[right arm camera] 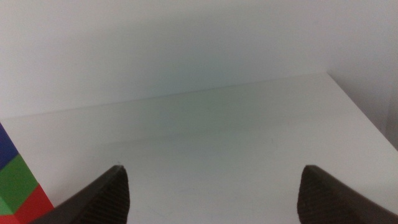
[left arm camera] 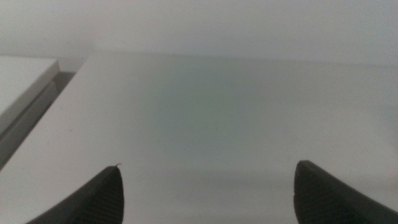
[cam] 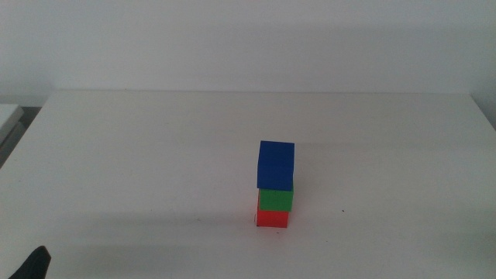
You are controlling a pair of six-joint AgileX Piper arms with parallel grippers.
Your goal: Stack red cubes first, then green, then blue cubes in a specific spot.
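In the middle view a three-cube tower stands on the white tabletop right of centre. The red cube (cam: 273, 218) is at the bottom, the green cube (cam: 276, 200) sits on it, and the blue cube (cam: 276, 164) is on top, shifted slightly. The tower covers the specific spot, and tiny dark specks (cam: 342, 210) dot the table nearby. The right wrist view catches the tower's edge: blue (right arm camera: 7, 149), green (right arm camera: 17, 177), red (right arm camera: 37, 204). My right gripper (right arm camera: 213, 169) is open, empty and apart from the tower. My left gripper (left arm camera: 209, 167) is open over bare table, and only its tip (cam: 35, 263) shows at the bottom left.
The white table (cam: 155, 155) runs back to a pale wall. A second white surface (left arm camera: 22, 81) lies beyond a dark gap past the table's left edge, also visible as a sliver (cam: 8, 116) in the middle view.
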